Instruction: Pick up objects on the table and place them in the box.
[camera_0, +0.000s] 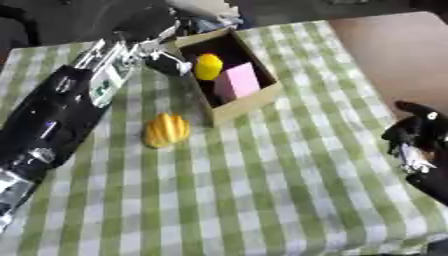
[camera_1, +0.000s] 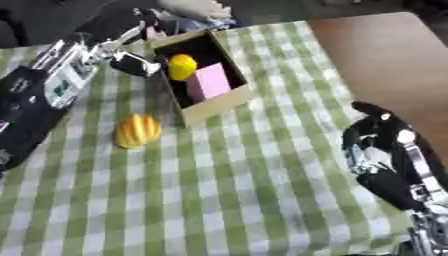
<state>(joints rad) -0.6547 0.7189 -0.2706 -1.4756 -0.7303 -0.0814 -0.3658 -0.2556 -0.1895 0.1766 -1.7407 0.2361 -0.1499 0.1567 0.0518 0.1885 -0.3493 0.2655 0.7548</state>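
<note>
An open cardboard box (camera_0: 248, 104) stands at the table's far middle. Inside it lie a yellow rounded object (camera_0: 207, 66) and a pink block (camera_0: 237, 82). An orange ridged object (camera_0: 165, 130) lies on the checked cloth just left of the box's near corner. My left arm reaches in from the left, and my left hand (camera_0: 164, 63) hovers open at the box's left wall, beside the yellow object and holding nothing. My right hand (camera_1: 382, 141) hovers open at the right edge, far from the box.
The green-and-white checked cloth (camera_0: 262, 190) covers most of the table. Bare brown tabletop (camera_1: 385, 55) shows at the far right. Dark blurred shapes lie beyond the far edge, behind the box.
</note>
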